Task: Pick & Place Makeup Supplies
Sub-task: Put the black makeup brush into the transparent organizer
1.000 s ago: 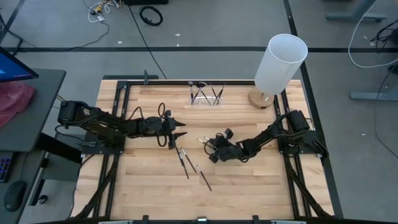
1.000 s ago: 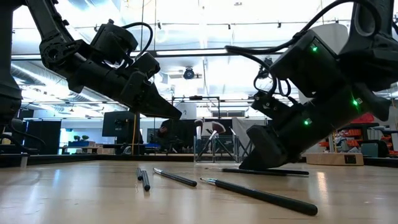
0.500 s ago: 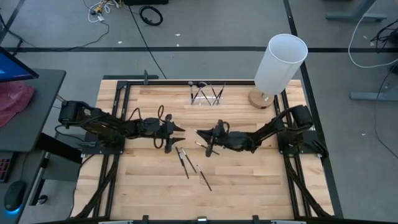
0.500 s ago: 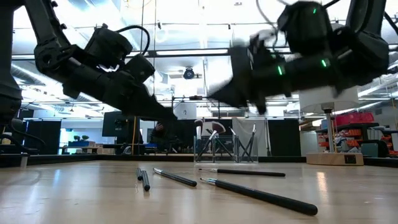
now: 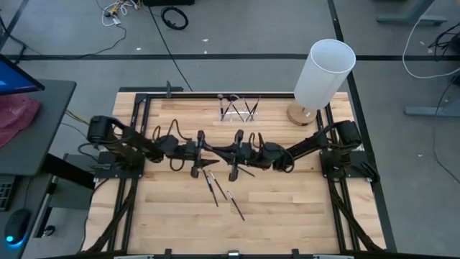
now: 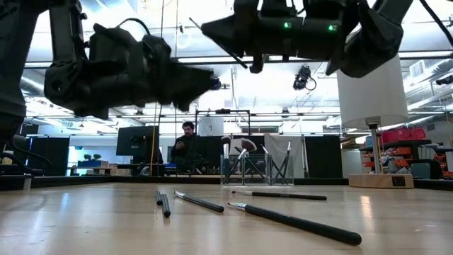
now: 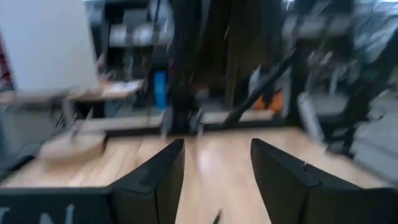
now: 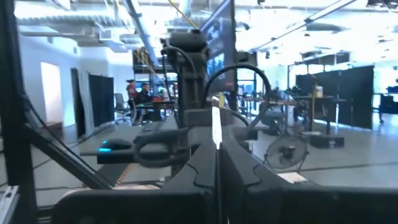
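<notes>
**Two arms meet nose to nose above scattered makeup brushes**

No brand, label or legible writing shows anywhere on the table (image 5: 287, 216). At left, the left gripper (image 5: 208, 149) hangs raised over the table's middle, its two dark fingers (image 7: 163, 171) standing apart with bare wood showing between them and nothing held. Directly facing it, tip almost to tip, the right gripper (image 5: 218, 150) is lifted somewhat higher, its jaws pressed together on a thin dark stick (image 6: 216, 44) that juts out at a slant past the fingertips in the low view. Below the pair, on the wood, lie the loose makeup brushes (image 5: 224, 193), four slim black-handled pieces spread near one another, some crossing the grain at an angle (image 6: 294, 222). Toward the table's far edge stands a small clear holder (image 5: 238, 111) with a few brushes leaning inside it, bristles up (image 6: 228, 144). At right, beside the far corner, a tall white cylinder (image 5: 323, 73) stands upright on a round wooden base (image 5: 298, 115). A person (image 6: 185, 145) sits in the room beyond.
</notes>
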`<action>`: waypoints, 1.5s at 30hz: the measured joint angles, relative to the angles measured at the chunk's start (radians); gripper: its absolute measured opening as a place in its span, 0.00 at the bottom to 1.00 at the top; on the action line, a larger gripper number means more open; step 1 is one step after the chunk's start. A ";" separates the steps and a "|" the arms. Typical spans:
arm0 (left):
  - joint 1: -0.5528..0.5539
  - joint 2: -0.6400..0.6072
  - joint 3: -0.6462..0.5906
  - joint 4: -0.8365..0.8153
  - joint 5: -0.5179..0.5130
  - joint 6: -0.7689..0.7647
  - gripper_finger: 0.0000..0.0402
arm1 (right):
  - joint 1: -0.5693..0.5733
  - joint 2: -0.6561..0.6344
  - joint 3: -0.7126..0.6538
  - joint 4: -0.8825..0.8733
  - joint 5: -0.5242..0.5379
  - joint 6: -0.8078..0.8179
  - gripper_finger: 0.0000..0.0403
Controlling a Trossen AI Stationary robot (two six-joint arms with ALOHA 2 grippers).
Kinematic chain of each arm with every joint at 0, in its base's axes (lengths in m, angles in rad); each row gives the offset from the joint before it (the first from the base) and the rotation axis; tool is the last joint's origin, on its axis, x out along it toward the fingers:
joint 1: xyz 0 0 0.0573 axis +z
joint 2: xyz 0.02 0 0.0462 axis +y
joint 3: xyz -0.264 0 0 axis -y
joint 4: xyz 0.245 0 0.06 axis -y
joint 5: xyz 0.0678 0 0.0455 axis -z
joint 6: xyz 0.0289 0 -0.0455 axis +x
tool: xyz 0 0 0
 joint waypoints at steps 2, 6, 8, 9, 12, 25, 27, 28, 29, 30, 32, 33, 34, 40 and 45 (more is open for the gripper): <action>0.000 0.009 0.007 0.061 0.027 -0.016 0.46 | 0.000 0.000 0.001 -0.004 -0.009 -0.002 0.02; -0.006 0.012 0.033 0.088 0.024 -0.018 0.42 | 0.000 0.000 0.001 0.001 -0.009 -0.005 0.02; -0.008 0.012 0.057 0.089 0.029 -0.019 0.39 | 0.000 0.000 0.001 0.001 -0.009 -0.007 0.02; -0.010 0.012 0.068 0.088 0.030 -0.021 0.38 | 0.000 0.000 0.001 0.006 -0.009 -0.011 0.02; -0.019 0.012 0.094 0.085 0.034 -0.018 0.33 | 0.000 0.000 0.001 0.015 -0.012 -0.024 0.02; -0.027 0.013 0.115 0.088 0.048 -0.015 0.05 | 0.002 -0.004 0.002 0.017 -0.035 -0.029 0.02; -0.027 0.013 0.115 0.088 0.053 -0.013 0.03 | 0.002 -0.004 0.002 0.015 -0.036 -0.029 0.02; -0.027 0.013 0.115 0.088 0.053 -0.013 0.03 | 0.002 -0.004 0.002 0.011 -0.036 -0.029 0.02; -0.027 0.013 0.115 0.088 0.053 -0.013 0.03 | 0.002 -0.004 0.002 0.006 -0.036 -0.029 0.03; -0.027 0.013 0.115 0.087 0.054 -0.013 0.03 | 0.002 -0.004 0.002 -0.004 -0.035 -0.028 0.03; -0.027 0.013 0.112 0.076 0.057 -0.008 0.03 | 0.004 -0.005 0.002 -0.032 -0.034 -0.019 0.05; -0.027 0.013 0.107 0.066 0.059 -0.005 0.03 | 0.005 -0.005 0.002 -0.050 -0.033 -0.007 0.06; -0.027 0.013 0.100 0.054 0.058 -0.006 0.03 | 0.005 -0.004 0.002 -0.072 -0.033 0.008 0.08; -0.028 0.015 0.037 -0.025 0.007 -0.042 0.03 | 0.010 0.000 0.003 -0.255 -0.026 0.121 0.18; -0.028 0.014 -0.005 -0.115 -0.030 -0.068 0.03 | 0.011 0.000 0.002 -0.420 -0.029 0.240 0.29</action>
